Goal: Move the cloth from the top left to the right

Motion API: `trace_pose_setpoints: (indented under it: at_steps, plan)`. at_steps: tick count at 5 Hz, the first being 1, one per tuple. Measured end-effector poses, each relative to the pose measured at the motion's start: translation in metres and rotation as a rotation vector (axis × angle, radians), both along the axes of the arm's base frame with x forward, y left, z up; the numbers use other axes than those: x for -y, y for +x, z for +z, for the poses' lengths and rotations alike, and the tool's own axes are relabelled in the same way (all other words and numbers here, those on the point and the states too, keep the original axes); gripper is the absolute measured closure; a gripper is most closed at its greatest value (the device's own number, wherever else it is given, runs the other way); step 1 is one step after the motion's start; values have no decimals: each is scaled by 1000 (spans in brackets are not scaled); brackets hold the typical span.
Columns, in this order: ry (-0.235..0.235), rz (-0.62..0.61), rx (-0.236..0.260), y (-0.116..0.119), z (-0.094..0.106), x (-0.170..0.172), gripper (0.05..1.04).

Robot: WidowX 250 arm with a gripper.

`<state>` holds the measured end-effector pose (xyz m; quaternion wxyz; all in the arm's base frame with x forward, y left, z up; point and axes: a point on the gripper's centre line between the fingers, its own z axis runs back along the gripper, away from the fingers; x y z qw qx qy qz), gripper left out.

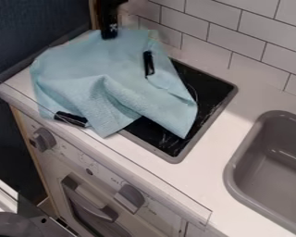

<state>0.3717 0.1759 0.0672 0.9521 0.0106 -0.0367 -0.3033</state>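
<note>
Blue cloth [107,78] at upper left, rumpled over the stove top [206,90] and the near-left bench [17,85]. Claw [109,33] at the cloth's back edge; cannot tell whether it is apart, together or clamped on fabric. Step in hand, by my reading: secure that edge, then carry right. Best done by taking a thick fold rather than a thin lip, and checking it with a small lift. Raise until the hanging corner clears the stove rim, then travel level and unhurried. Two dark pieces, one upper [149,63], one lower [70,119], poke past the cloth; could snag. Lower gently, short of the sink [237,159].
</note>
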Motion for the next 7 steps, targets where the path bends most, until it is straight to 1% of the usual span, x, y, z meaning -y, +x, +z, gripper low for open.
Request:
trace_pose_setpoints:
  at_steps: [1, 2, 3, 4, 5, 6, 7]
  plan:
    - [3, 93, 10, -15, 20, 9, 1032]
    - [-31, 179, -6, -34, 34, 23, 1032]
    - [-29, 267, 12, -63, 41, 49, 1032]
    - [-75, 339, -9, -82, 46, 79, 1032]
    - [-134, 378, -53, -101, 37, 105, 1032]
    - [-190, 376, -16, -111, 24, 130, 1032]
    - [-200, 354, 27, -102, -1, 155, 1032]
